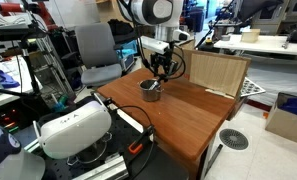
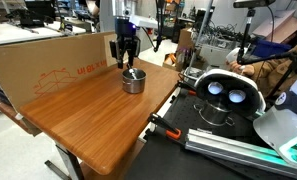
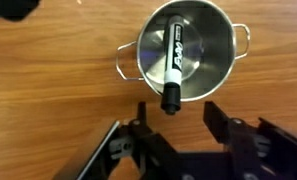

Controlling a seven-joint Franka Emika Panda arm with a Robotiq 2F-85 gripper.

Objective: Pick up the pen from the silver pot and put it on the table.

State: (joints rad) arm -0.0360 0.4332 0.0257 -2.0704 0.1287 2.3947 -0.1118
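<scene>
The silver pot (image 3: 188, 50) stands on the reddish-brown table (image 3: 48, 100), with two small side handles showing in the wrist view. The pen (image 3: 173, 65) lies in it, a white and dark marker whose black cap juts over the near rim. My gripper (image 3: 180, 118) is open and empty, its two black fingers spread just in front of the pot, either side of the cap's line and not touching it. In both exterior views the gripper (image 1: 165, 68) (image 2: 126, 60) hangs just above the pot (image 1: 150, 90) (image 2: 134, 81), near the far part of the table (image 1: 178, 115) (image 2: 88, 120).
A pale upright wooden board (image 1: 216, 72) stands behind the pot. A long cardboard box (image 2: 48, 60) lines one table edge. A white headset-like device (image 1: 73, 128) (image 2: 223, 95) and black cables sit beside the table. A grey chair (image 1: 98, 50) stands behind.
</scene>
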